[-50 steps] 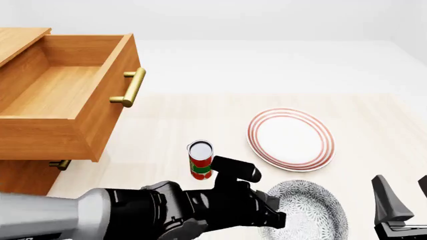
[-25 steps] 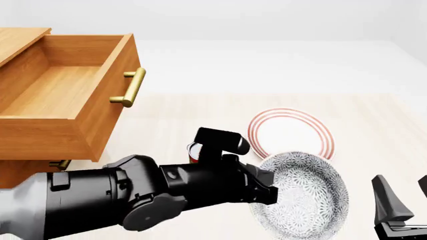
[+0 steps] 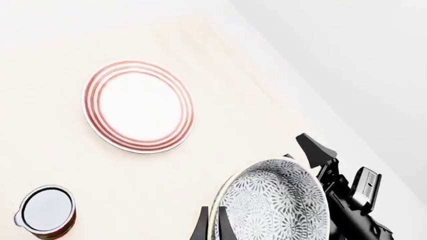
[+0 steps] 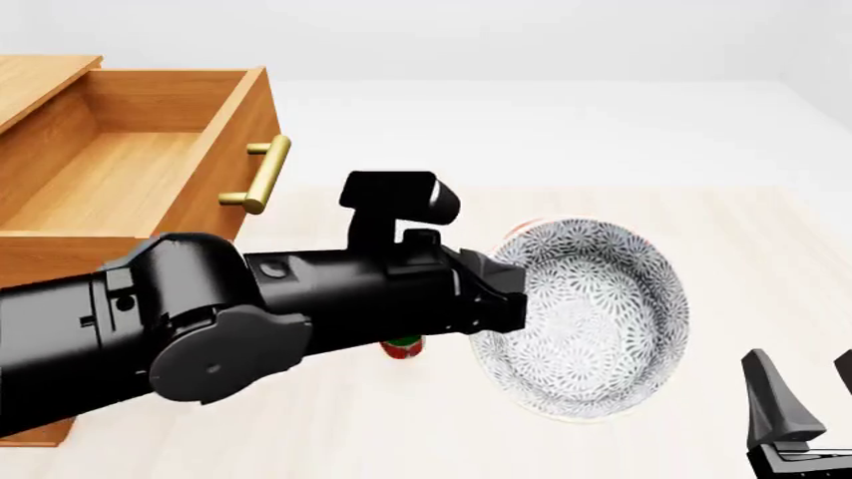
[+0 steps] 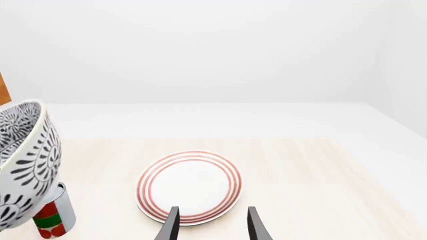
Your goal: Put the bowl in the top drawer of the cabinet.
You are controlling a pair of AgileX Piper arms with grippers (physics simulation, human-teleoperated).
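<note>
The round, deep white ceramic bowl with the dense blue-grey floral speckle is up off the pale table, tipped on edge so its mouth faces the front camera, with the pattern showing inside and out. The left gripper has its fingers pinched tight on the bowl's rim, holding it to the right of the pulled-out light-brown wooden top drawer of the big wooden cabinet. The right gripper sits low with its fingers apart and nothing in them, to the right of the flat white plate with red rings, and a small red and green can stands to the left of the bowl.

The left pincer grips the tilted bowl aloft, right of the open top drawer.
</note>
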